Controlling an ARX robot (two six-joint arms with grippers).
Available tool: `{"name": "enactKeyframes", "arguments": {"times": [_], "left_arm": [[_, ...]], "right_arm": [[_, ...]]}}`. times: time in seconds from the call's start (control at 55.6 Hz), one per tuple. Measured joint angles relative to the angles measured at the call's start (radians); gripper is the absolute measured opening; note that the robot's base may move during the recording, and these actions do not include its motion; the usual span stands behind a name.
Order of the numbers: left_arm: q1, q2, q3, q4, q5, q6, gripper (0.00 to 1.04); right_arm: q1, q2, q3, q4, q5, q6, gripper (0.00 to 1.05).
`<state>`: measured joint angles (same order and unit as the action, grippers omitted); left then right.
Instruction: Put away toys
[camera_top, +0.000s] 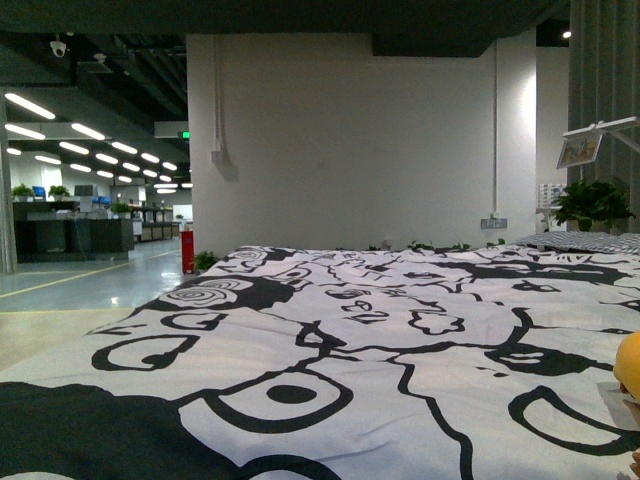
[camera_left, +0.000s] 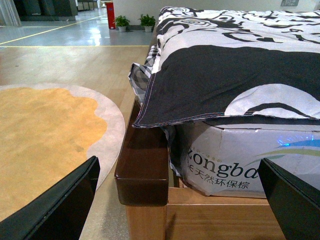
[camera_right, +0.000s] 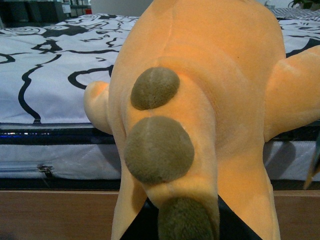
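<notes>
The orange-yellow plush animal (camera_right: 210, 90) with olive-brown round patches fills the right wrist view, hanging in front of the bed's side. My right gripper (camera_right: 182, 225) is shut on the plush animal; its black jaws show only as dark wedges under the fabric. In the front view a small part of the plush (camera_top: 628, 365) shows at the right edge, above the bedspread. My left gripper (camera_left: 180, 200) is open and empty, its black fingers (camera_left: 65, 200) spread on either side of the bed's brown wooden corner post (camera_left: 142, 175).
A bed with a black-and-white patterned cover (camera_top: 350, 340) fills the front view. Its wooden frame (camera_right: 60, 215) and wrapped mattress (camera_left: 230, 160) show in the wrist views. An orange round rug (camera_left: 45, 135) lies on the wooden floor left of the bed. A white wall (camera_top: 350, 140) stands behind.
</notes>
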<state>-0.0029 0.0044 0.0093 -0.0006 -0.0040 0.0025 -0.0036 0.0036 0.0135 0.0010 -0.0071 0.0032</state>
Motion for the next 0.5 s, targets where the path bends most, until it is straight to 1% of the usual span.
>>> {"name": "enactKeyframes", "arguments": {"times": [0.503], "left_arm": [[0.000,0.000,0.000,0.000,0.000,0.000,0.98]], "right_arm": [[0.000,-0.001,0.000,0.000,0.000,0.000,0.06]]}}
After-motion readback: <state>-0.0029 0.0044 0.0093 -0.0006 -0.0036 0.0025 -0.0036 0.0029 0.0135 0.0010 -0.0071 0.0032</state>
